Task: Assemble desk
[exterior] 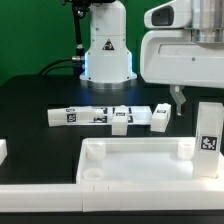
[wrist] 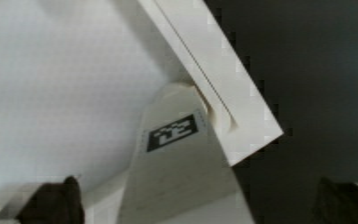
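Note:
The desk top point(exterior: 135, 152), a large white rimmed tray, lies at the front of the black table. One white leg point(exterior: 207, 135) with a black-and-white tag stands upright at the tray's near corner on the exterior view's right. My gripper point(exterior: 194, 100) hangs open just above that leg and holds nothing. In the wrist view the same leg point(wrist: 176, 165) rises beside the tray's rim point(wrist: 211, 80). It lies between my dark fingertips point(wrist: 51, 203), with a gap on each side. More tagged white legs point(exterior: 65, 116) lie in a row behind the tray.
The robot's base point(exterior: 106, 50) stands at the back of the table behind the row of legs. A small white block point(exterior: 3, 151) sits at the exterior view's left edge. Bare black table surface point(exterior: 30, 135) lies between the row and the tray.

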You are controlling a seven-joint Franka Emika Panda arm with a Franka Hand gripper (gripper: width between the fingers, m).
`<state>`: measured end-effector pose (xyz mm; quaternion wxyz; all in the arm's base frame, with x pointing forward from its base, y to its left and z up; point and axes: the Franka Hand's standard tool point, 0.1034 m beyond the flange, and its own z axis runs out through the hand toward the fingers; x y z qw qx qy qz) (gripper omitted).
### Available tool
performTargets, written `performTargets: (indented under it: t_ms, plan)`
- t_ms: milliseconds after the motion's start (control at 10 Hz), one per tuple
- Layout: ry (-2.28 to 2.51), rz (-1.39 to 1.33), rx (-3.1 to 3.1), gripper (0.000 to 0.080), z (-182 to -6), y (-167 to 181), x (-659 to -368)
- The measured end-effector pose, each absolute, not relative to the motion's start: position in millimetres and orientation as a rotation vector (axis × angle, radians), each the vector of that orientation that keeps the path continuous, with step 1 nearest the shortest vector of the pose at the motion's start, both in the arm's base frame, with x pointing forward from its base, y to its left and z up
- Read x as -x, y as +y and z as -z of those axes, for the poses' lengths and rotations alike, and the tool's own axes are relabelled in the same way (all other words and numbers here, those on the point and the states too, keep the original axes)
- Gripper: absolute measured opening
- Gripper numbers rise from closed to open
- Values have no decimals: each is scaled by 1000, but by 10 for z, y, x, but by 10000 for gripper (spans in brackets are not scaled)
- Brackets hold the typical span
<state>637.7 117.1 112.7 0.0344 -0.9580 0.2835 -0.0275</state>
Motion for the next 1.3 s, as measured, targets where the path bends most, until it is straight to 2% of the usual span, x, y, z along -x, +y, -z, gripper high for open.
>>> performTargets:
  t_ms: [200, 300, 400, 600, 900, 1300]
  plan:
    - [914, 82, 2931, 357, -1126, 1168, -6377]
    - [1023, 72, 2895, 357, -1117, 1157, -6365]
    - [1132, 67, 2850, 286, -1120, 1141, -6371]
    - [1404, 34, 2698, 286, -1134, 1087, -6380]
    - [2003, -24, 2147, 286, -1117, 1152, -6350]
    - [2073, -64, 2073, 287, -1128, 1163, -6357]
